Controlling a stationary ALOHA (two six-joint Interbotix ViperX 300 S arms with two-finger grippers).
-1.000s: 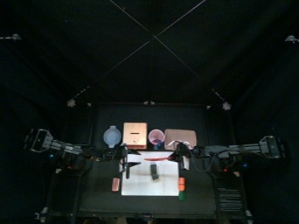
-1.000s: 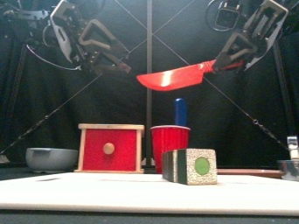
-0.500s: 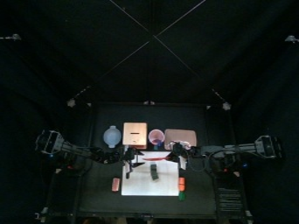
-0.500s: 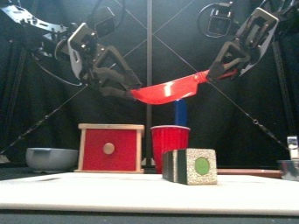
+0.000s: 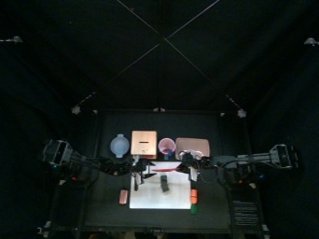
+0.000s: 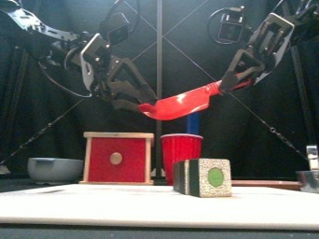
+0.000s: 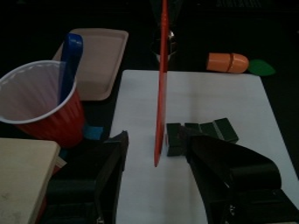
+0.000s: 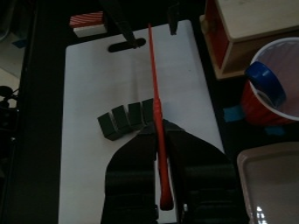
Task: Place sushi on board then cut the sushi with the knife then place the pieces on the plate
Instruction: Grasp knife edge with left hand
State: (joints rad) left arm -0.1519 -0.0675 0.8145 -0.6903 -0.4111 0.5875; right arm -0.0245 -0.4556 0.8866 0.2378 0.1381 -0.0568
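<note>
A red toy knife (image 6: 187, 97) hangs in the air above the white cutting board (image 6: 88, 207). My right gripper (image 6: 237, 77) is shut on its handle (image 8: 163, 179). My left gripper (image 6: 140, 103) stands open around the blade's tip, and the blade (image 7: 162, 87) runs edge-on between its jaws. The sushi roll (image 6: 203, 177), dark green blocks with a speckled end, lies on the board (image 5: 149, 196) below the knife. In both wrist views the sushi (image 7: 201, 134) (image 8: 135, 121) sits just beside the blade's line. The pink tray (image 5: 191, 147) lies behind the board to the right.
A red cup (image 6: 182, 154) holding a blue knife (image 6: 192, 117) stands behind the sushi. The wooden box with a red drawer front (image 6: 118, 159) is to its left, with the blue-grey bowl (image 6: 54, 169) at far left. Orange (image 7: 228, 61) and green (image 7: 263, 66) toys lie beside the board.
My left gripper has swung down and to the right until its open jaws bracket the blade's tip. The knife has dropped slightly in the right gripper.
</note>
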